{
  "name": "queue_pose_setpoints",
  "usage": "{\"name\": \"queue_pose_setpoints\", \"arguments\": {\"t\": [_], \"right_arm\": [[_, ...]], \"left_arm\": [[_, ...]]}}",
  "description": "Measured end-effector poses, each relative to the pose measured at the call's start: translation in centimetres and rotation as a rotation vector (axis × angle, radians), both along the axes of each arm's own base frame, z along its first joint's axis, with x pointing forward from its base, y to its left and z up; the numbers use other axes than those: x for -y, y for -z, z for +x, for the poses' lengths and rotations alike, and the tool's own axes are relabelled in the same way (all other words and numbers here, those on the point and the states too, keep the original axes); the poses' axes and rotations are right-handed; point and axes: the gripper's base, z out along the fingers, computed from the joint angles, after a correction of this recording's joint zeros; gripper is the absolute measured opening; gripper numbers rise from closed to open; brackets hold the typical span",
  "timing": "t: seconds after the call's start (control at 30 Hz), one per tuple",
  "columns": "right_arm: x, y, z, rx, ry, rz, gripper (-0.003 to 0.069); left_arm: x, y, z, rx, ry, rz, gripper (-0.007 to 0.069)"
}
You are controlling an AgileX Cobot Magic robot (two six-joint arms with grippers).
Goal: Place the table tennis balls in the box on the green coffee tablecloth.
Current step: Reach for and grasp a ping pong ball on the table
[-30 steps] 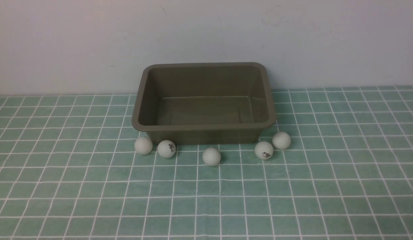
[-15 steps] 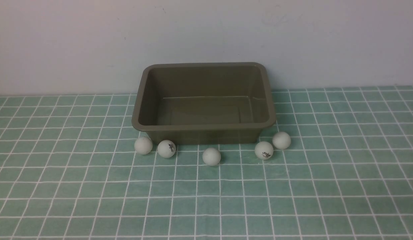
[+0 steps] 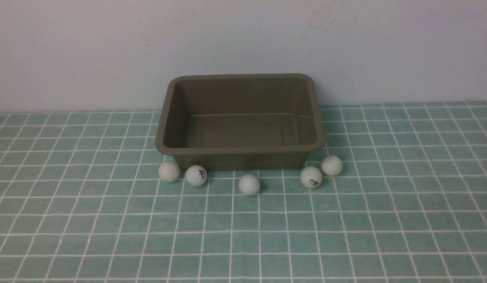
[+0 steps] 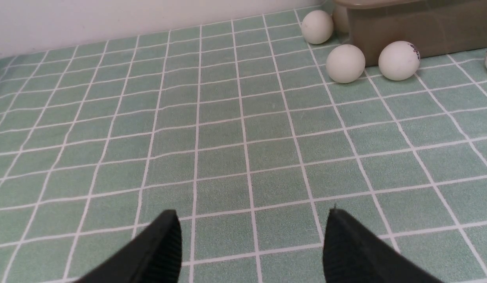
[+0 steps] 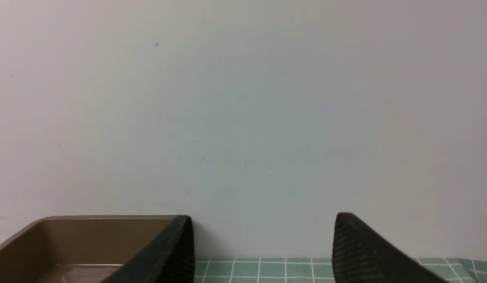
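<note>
Box [image 3: 243, 149] stood empty; left gripper [image 4: 253, 214] and right gripper [image 5: 264, 217] gaped, holding nothing; reaching the table tennis balls [image 3: 249, 184] seemed next.

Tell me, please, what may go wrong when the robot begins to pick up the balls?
The logo ball and plain ball on the right lie close together; gripping one may send the other rolling. The leftmost ball sits by the box corner, whose flared rim the left gripper might strike.

Soft, even light — faint shadows, slightly grainy.
</note>
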Motion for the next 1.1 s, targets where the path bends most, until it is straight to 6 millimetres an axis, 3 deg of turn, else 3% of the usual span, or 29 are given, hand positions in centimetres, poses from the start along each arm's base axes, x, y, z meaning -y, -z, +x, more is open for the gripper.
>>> {"name": "queue_pose_setpoints", "arguments": {"t": [0.27,0.57,1.1], "right_arm": [[-0.4,-2.5,-2.2,-0.033,-0.034,-0.014,0.0432],[-0.6,-3.3,-3.6,-0.096,-0.058,-0.031,0.0432],[-1.5,-3.3,-3.8,-0.111,-0.168,0.071,0.0432]], "left_arm": [[0.0,0.0,0.0,0.000,0.000,0.000,0.0438],[0.0,0.0,0.0,0.000,0.000,0.000,0.0438],[0.0,0.0,0.0,0.000,0.000,0.000,0.0438]]}}
